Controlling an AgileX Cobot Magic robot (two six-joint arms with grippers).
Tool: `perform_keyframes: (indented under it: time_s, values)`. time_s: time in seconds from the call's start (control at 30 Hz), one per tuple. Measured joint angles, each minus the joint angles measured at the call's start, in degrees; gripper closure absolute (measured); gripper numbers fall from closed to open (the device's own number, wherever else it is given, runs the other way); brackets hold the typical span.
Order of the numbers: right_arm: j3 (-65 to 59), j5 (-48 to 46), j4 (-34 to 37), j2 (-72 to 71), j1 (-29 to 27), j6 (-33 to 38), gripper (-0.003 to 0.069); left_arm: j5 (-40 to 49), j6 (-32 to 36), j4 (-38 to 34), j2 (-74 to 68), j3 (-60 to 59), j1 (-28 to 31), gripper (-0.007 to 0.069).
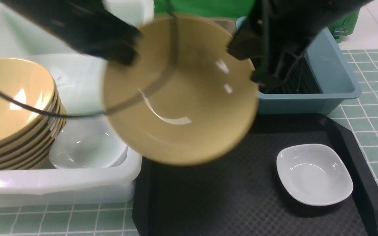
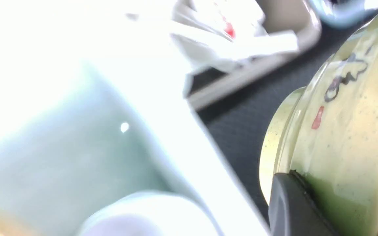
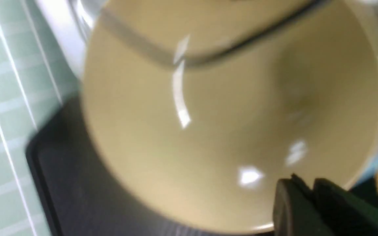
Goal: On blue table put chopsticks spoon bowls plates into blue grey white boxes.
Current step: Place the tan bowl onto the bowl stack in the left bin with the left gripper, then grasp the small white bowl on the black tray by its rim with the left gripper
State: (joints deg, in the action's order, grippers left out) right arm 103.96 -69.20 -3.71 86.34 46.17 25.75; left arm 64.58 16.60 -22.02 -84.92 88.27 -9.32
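Up High: One Bowl

The left pincer [image 1: 125, 55] and the right pincer [image 3: 308, 196] are both clamped on the rim of the big round shiny yellow bowl [image 1: 179, 98]. It hangs tilted over the black bumpy tray [image 1: 228, 196], beside the big white plastic box [image 1: 77, 183].

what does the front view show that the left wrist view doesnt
Only front: the plate on the black tray, the blue table, the right end effector at the held bowl rim. Only left wrist: dark and red marks on that bowl's outer wall, a black finger against it. Both: the held bowl, white box and black tray.
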Motion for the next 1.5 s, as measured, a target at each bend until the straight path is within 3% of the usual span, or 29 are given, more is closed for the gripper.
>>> perform_keyframes:
  time_s: [0.03, 0.1, 0.13, 0.17, 0.2, 0.3, 0.47, 0.6, 0.73, 0.87, 0.97, 1.13, 1.3, 1.47, 1.5]
  values:
    - [0.7, 0.8, 0.0, 0.0, 1.1, 0.0, 0.0542, 0.7, 0.0, -0.8, 2.0, 0.0, 3.1, 0.0616]
    - [2.3, 2.5, 0.0, 0.0, 3.1, 0.0, 0.0542, 2.4, 0.0, -3.2, 6.3, -0.1, 15.0, 0.0616]
    - [2.3, 2.6, 0.0, 0.0, 3.2, 0.0, 0.0542, 2.5, 0.0, -3.4, 6.8, -0.1, 15.8, 0.0616]
    - [2.7, 2.9, 0.0, 0.0, 3.9, 0.1, 0.0543, 2.6, 0.0, -4.7, 8.8, -0.9, 23.6, 0.0616]
    - [2.7, 3.0, 0.0, 0.0, 4.0, 0.1, 0.0544, 2.6, 0.0, -4.9, 9.2, -1.0, 24.4, 0.0616]
    - [2.7, 3.3, -0.1, 0.0, 4.4, 0.1, 0.0555, 2.5, -0.1, -6.1, 11.4, -4.0, 36.7, 0.0616]
    - [2.7, 2.3, -0.1, 0.7, 4.7, 0.1, 0.0564, -2.0, -0.3, -2.4, 11.4, -11.2, 44.5, 0.0616]
    - [2.7, 1.5, -0.2, 0.9, 4.7, 0.3, 0.0564, -6.8, -1.9, 1.6, 10.9, -15.7, 44.9, 0.0601]
    - [2.7, 1.3, -0.2, 0.9, 4.7, 1.6, 0.0564, -9.4, -2.9, 2.8, 8.7, -16.9, 44.9, 0.0536]
    - [2.7, 0.6, -0.2, 0.9, 4.7, 2.2, 0.0564, -9.3, -2.9, 3.6, 6.0, -17.2, 44.9, 0.0368]
    - [2.7, -0.6, -0.2, 0.9, 4.7, 2.4, 0.0564, -9.5, -2.9, 3.1, 5.2, -17.2, 44.9, 0.0187]
    - [2.7, -2.7, -1.4, 0.9, 4.7, 2.3, 0.0564, -7.6, -2.9, 4.5, 6.1, -13.6, 44.8, -0.001]
    - [2.7, -3.1, -4.5, 0.9, 4.7, -0.4, 0.0563, -4.6, -3.9, 6.7, 9.4, -6.9, 40.5, -0.0029]
    - [0.1, -3.1, -4.8, 0.9, -0.1, -5.1, 0.0563, -0.9, -5.9, 7.0, 12.9, -3.6, 22.0, 0.0024]
    - [-0.1, -3.1, -4.7, 0.9, -0.5, -5.4, 0.0563, -0.8, -5.9, 7.0, 12.9, -3.6, 21.1, 0.0026]
